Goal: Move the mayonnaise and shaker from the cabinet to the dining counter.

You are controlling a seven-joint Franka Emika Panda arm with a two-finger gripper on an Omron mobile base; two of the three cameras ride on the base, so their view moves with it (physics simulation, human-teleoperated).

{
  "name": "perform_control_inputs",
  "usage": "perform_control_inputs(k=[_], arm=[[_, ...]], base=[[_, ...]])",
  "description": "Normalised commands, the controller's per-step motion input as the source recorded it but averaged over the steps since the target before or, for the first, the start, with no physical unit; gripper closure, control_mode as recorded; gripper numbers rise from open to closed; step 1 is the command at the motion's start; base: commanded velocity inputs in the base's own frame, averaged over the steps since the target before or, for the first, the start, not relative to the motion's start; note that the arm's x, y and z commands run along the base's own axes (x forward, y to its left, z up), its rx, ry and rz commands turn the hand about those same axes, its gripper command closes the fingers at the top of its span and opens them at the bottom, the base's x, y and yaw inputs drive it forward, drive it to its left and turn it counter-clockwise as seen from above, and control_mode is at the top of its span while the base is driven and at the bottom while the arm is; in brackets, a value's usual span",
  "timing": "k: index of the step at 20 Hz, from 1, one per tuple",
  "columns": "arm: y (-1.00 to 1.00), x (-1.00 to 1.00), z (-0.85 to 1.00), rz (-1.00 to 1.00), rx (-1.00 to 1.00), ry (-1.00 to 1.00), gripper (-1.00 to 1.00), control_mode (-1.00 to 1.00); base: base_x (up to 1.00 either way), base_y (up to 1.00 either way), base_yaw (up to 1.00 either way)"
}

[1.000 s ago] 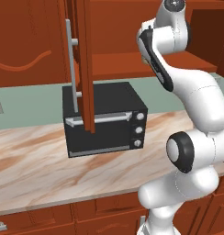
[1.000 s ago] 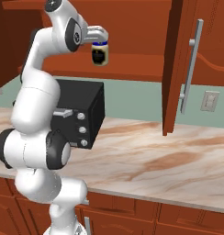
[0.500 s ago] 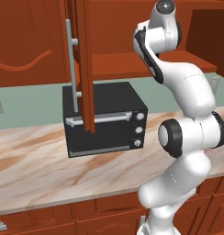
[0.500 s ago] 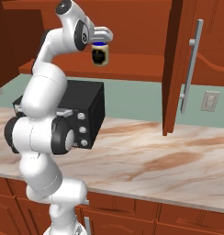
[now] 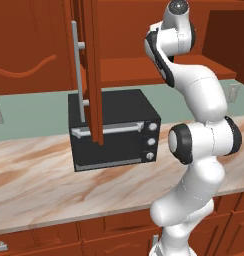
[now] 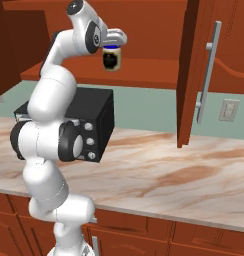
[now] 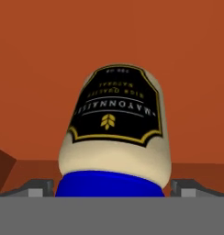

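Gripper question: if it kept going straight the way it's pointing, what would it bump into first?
The gripper would meet the mayonnaise straight ahead: its blue lid sits between the open jaws. Contact is unclear.

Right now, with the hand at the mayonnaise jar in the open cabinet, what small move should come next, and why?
Probably close the jaws. In the hand view the mayonnaise sits between the open gripper's fingertips, its blue lid nearest the camera, and the right base view shows the hand right above the jar inside the cabinet.
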Motion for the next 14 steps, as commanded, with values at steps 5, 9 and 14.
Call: perform_control_inputs(k=[5, 9, 14], arm=[[-0.01, 0.0, -0.17, 0.0, 0.0, 0.02, 1.0, -1.0], [0.0, -0.18, -0.13, 0.0, 0.03, 0.0, 1.0, -1.0], [0.0, -0.77, -0.02, 0.0, 0.07, -0.03, 1.0, -1.0]], base=[[0.0, 0.0, 0.0], [0.0, 0.0, 0.0], [0.0, 0.0, 0.0]])
